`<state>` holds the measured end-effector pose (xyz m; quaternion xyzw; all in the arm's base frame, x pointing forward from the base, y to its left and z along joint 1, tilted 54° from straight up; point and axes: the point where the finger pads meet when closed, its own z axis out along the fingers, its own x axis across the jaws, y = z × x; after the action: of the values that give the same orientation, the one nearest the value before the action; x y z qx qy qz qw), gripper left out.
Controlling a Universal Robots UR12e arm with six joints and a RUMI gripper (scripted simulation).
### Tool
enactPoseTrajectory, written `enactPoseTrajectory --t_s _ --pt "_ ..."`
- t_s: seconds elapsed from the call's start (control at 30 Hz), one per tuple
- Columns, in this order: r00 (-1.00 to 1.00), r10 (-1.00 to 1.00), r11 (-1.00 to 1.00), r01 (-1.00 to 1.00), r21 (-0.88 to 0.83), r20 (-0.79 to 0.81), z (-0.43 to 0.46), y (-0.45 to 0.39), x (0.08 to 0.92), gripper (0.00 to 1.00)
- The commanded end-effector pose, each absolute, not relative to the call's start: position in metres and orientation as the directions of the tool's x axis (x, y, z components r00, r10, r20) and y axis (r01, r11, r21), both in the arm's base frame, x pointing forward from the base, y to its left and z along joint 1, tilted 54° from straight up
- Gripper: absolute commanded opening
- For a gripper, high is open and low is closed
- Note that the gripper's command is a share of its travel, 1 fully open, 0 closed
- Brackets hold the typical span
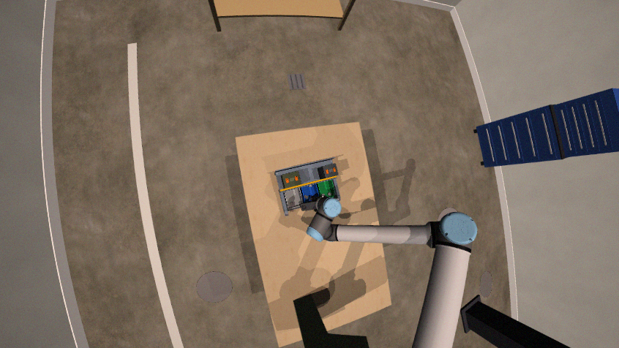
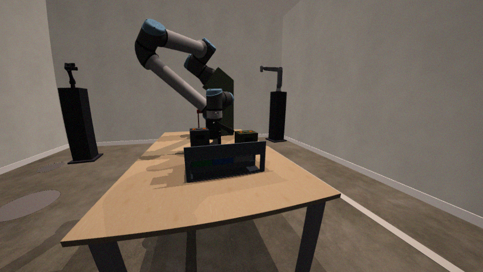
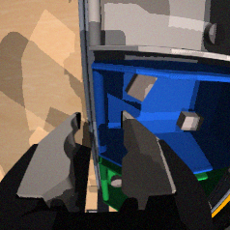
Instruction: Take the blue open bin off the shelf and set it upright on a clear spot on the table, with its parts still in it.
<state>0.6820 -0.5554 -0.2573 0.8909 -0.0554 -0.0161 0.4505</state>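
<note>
The blue open bin (image 1: 309, 191) sits in the lower row of the small grey shelf (image 1: 307, 183) on the table, between a grey bin (image 1: 292, 195) and a green bin (image 1: 326, 186). In the wrist view the blue bin (image 3: 164, 121) holds two grey parts (image 3: 140, 86). My gripper (image 3: 100, 112) is partly open and straddles the bin's front wall. One finger is inside the bin and the other is outside, past the shelf's lip. A gap shows beside the outer finger. In the overhead view the wrist (image 1: 331, 207) hides the fingers.
Two dark boxes with orange marks (image 1: 290, 177) (image 1: 327, 172) sit on the shelf's upper level. From the other side the shelf (image 2: 224, 160) shows its back. The green bin (image 3: 113, 181) lies close under the fingers. Wide table top lies in front of the shelf (image 1: 320, 268).
</note>
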Motion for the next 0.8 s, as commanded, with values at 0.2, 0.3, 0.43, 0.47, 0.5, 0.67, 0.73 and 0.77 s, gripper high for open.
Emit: enactPoseTrajectory --t_s 0.2,0.3,0.43,0.47,0.5,0.67,0.73,0.77 --pt "0.993 -0.112 -0.588 -0.084 0.805 0.022 -0.2568 -0.5549 0.6826 0.00" --pt "0.993 -0.112 -0.588 -0.084 0.805 0.022 -0.2568 -0.5549 0.6826 0.00" --pt "0.993 -0.112 -0.588 -0.084 0.805 0.022 -0.2568 -0.5549 0.6826 0.00" --pt "0.993 -0.112 -0.588 -0.084 0.805 0.022 -0.2568 -0.5549 0.6826 0.00" --pt "0.993 -0.112 -0.588 -0.084 0.805 0.022 -0.2568 -0.5549 0.6826 0.00" --pt "0.993 -0.112 -0.588 -0.084 0.805 0.022 -0.2568 -0.5549 0.6826 0.00" --pt "0.993 -0.112 -0.588 -0.084 0.805 0.022 -0.2568 -0.5549 0.6826 0.00" --pt "0.993 -0.112 -0.588 -0.084 0.805 0.022 -0.2568 -0.5549 0.6826 0.00"
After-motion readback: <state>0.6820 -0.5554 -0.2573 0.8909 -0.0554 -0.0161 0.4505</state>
